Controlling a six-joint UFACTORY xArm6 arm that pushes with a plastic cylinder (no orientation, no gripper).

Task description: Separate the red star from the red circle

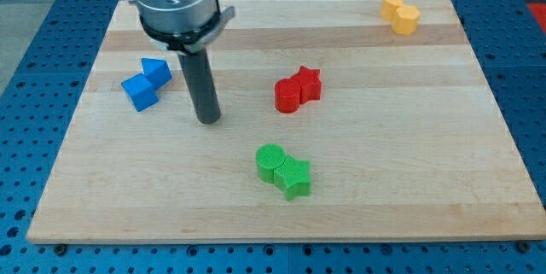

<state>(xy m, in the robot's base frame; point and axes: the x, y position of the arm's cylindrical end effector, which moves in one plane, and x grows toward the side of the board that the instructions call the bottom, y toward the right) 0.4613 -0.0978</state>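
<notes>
Left of centre on the bench (409, 180), my tip (208, 120) planted on the wood, rod rising straight up into the grey housing (175, 1) at the view's top. No hand on this rod to clench or release, so nothing grasped, just a bare end touching no block.

Nearest, off to the view's left: two blue blocks, a cube (139, 93) and a smaller blue block (157, 72) behind it, the pair touching, close beside the rod but clear of it.

Over to the view's right of the tip, well apart: red circle (288, 96) and red star (308, 83), pressed right against each other, star on the right and slightly higher in the view, circle on the left and facing the tip. Sitting near the middle of the bench.

Below that pair, toward the view's bottom: green circle (270, 162) and green star (294, 177), also touching, star lower and to the right.

Far off in the top right corner: two yellow blocks (400, 12), huddled together, shapes hard to call.
</notes>
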